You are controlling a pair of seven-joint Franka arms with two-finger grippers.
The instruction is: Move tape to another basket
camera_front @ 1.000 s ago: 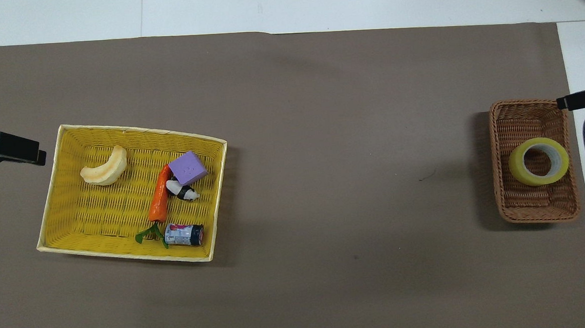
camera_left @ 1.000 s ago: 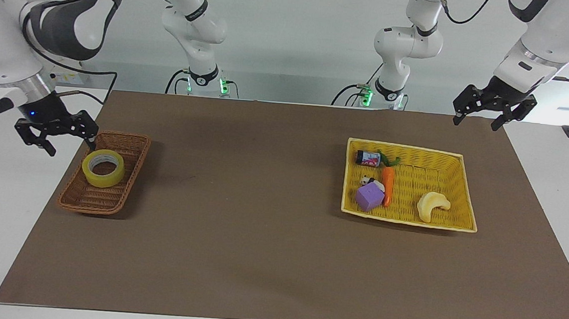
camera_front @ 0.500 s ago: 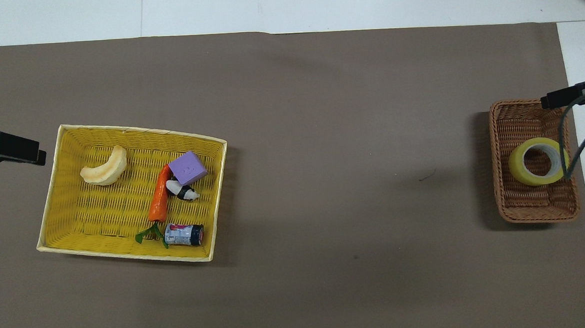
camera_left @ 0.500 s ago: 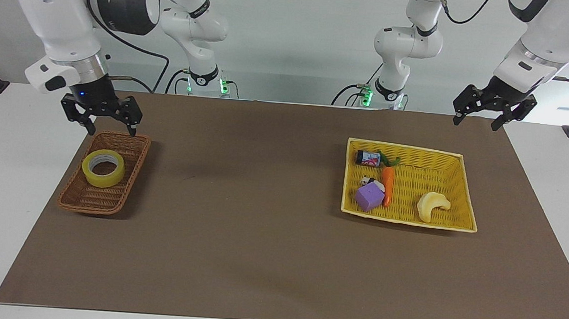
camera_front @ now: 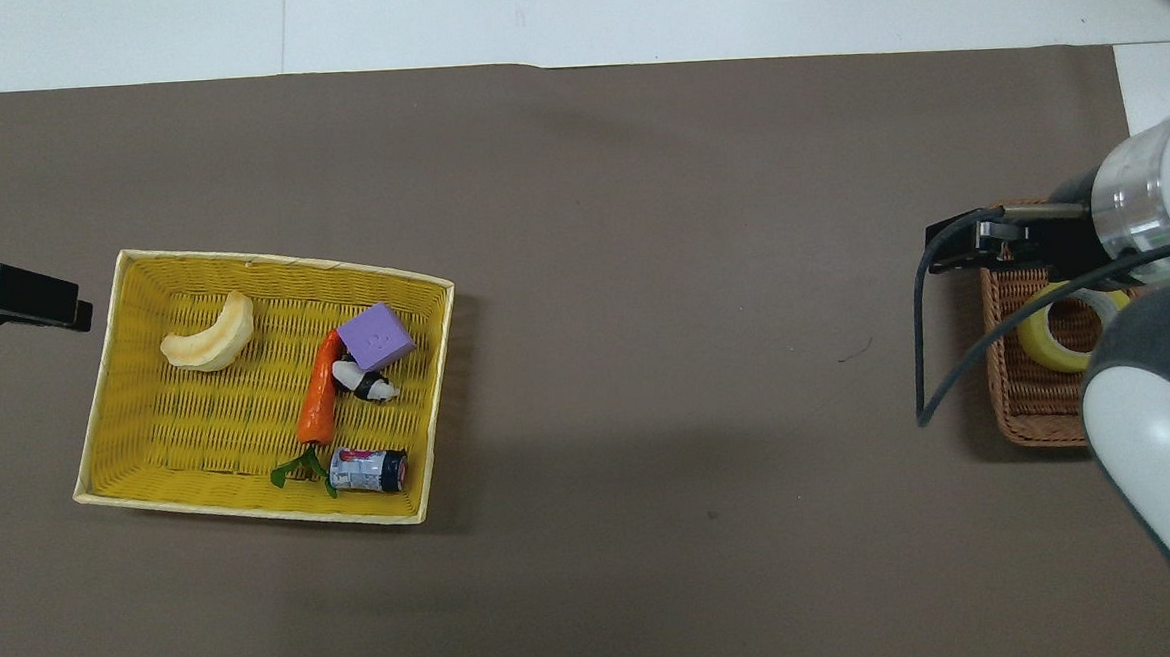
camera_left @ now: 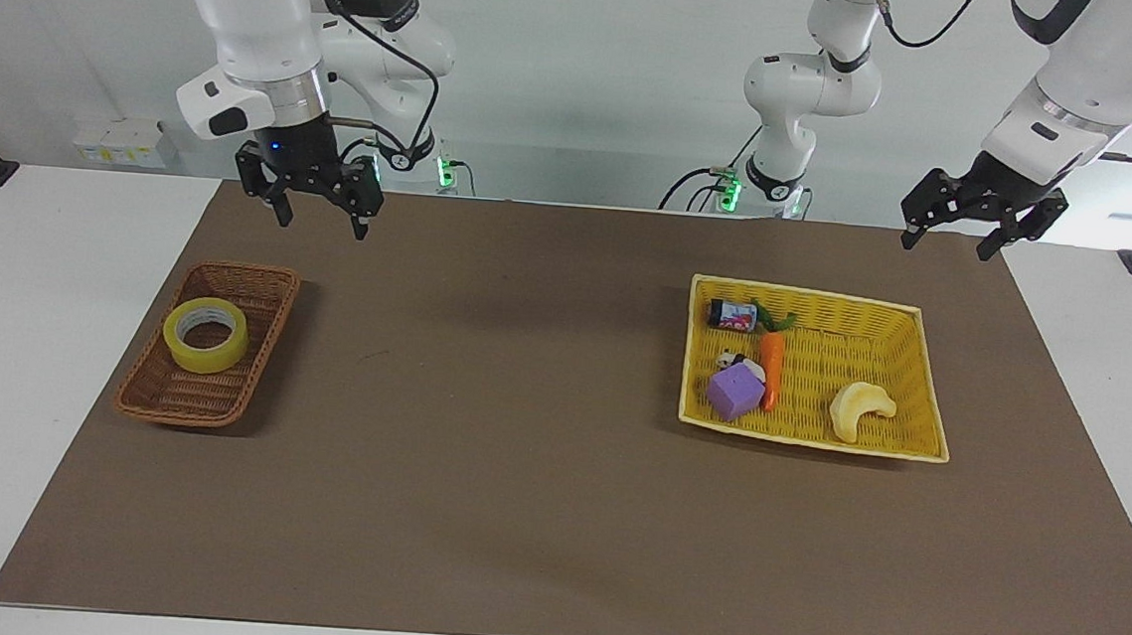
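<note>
Brown paper is covering the tabletop (camera_left: 512,513), and a small brown wicker basket (camera_left: 154,396) is sitting on it toward the right arm's end. Yellow tape (camera_left: 206,334), a wide roll with a pale core ring, is lying flat inside this basket, in the middle. In the overhead view the right arm is partly covering both the basket (camera_front: 1024,396) and the tape (camera_front: 1041,345).

Taking the wicker basket as the landmark: the right tool (camera_left: 319,219) is hanging in the air with its two fingers spread open and holding nothing, over bare brown paper beside the basket's end away from the robots, on the side toward the table's middle. It is not touching the basket or the tape.

Well apart from the wicker basket, toward the left arm's end, a larger yellow tray (camera_left: 905,381) is lying on the paper. It is holding a purple block (camera_left: 735,391), an orange carrot (camera_left: 772,367), a pale banana (camera_left: 861,408), a small can (camera_left: 732,315) and a little black-and-white toy (camera_left: 730,361).

Over the paper's edge near that tray, the left tool (camera_left: 954,243) is waiting in the air, fingers open and empty.
</note>
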